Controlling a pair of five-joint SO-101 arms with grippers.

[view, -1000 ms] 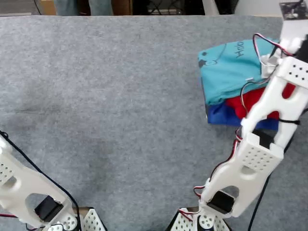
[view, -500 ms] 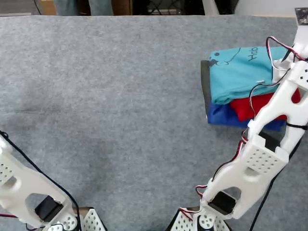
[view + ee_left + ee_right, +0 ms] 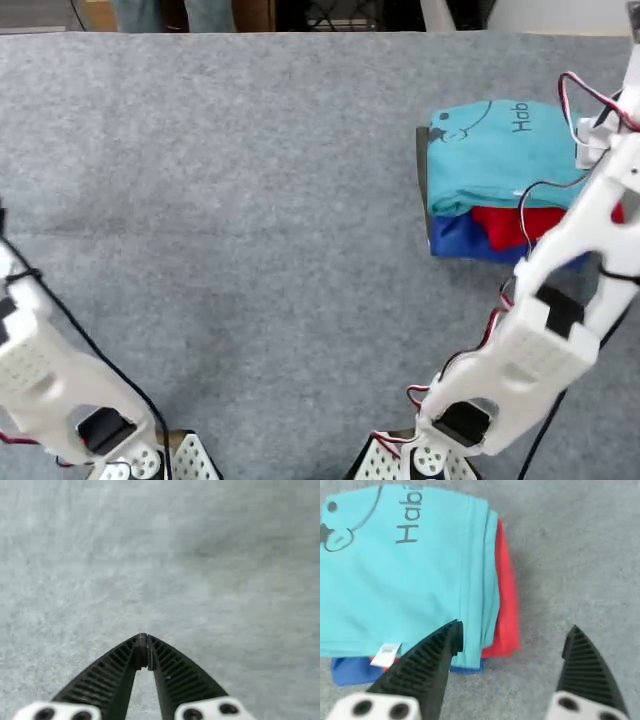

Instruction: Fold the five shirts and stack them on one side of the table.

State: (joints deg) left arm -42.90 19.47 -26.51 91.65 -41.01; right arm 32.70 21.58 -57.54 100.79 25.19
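Your right gripper [image 3: 514, 630] hangs spread wide over the shirt stack [image 3: 495, 185] at the table's [image 3: 250, 200] right side. Your left gripper [image 3: 143, 645] is clenched, empty. Nudge the red shirt [image 3: 506, 605] gently under the teal shirt [image 3: 405, 580]; don't drag the pile.

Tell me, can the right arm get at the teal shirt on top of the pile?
Probably yes: the right gripper hangs over the teal shirt at its edge, fingers open, nothing in between.
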